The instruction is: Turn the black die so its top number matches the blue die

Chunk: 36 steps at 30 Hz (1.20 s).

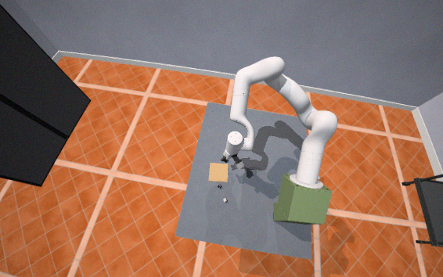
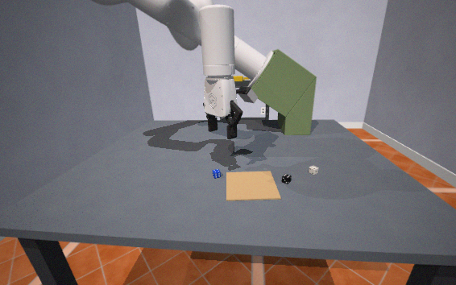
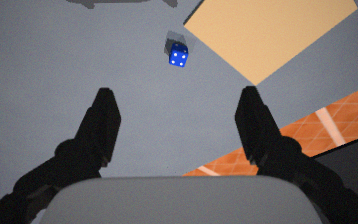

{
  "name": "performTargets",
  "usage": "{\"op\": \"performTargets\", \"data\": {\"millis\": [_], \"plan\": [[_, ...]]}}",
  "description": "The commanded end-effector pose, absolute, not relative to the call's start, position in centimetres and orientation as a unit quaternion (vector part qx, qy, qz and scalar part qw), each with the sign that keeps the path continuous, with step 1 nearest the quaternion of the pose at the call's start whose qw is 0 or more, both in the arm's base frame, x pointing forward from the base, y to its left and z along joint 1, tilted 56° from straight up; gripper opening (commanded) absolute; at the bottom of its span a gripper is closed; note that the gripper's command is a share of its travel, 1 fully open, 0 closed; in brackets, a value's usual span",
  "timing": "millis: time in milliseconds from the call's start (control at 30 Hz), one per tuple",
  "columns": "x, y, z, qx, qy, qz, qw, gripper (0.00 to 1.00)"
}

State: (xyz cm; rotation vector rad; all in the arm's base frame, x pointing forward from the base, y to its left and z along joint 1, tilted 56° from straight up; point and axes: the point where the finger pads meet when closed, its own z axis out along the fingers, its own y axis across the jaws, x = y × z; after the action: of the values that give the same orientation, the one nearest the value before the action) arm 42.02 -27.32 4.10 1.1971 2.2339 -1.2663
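Observation:
The black die (image 2: pixel 286 179) lies flat on the grey table, just off the right edge of the tan mat (image 2: pixel 252 185); it also shows in the top view (image 1: pixel 219 186), below the mat (image 1: pixel 218 172). The blue die (image 2: pixel 216 173) lies just off the mat's left far corner. In the wrist view the blue die (image 3: pixel 178 54) shows several white pips on top, next to the mat (image 3: pixel 270 35). My gripper (image 2: pixel 221 129) is open and empty. It points down, well above the table, behind the blue die and the mat. Its fingers also show in the wrist view (image 3: pixel 177 107).
A white die (image 2: pixel 313 170) lies on the table right of the black die, and also shows in the top view (image 1: pixel 225 200). The green robot base (image 2: pixel 287 94) stands at the table's far side. The table's edge shows in the wrist view (image 3: pixel 300 135).

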Motion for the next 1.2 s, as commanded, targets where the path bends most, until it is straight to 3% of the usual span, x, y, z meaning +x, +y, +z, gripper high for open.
{"op": "performTargets", "data": {"millis": [0, 333, 1167], "plan": [[41.8, -29.3, 2.7, 0.417, 0.779, -0.441, 0.154, 1.00], [41.0, -34.5, -0.9, 0.417, 0.779, -0.441, 0.154, 1.00], [41.0, -34.7, -1.0, 0.417, 0.779, -0.441, 0.154, 1.00]]}}
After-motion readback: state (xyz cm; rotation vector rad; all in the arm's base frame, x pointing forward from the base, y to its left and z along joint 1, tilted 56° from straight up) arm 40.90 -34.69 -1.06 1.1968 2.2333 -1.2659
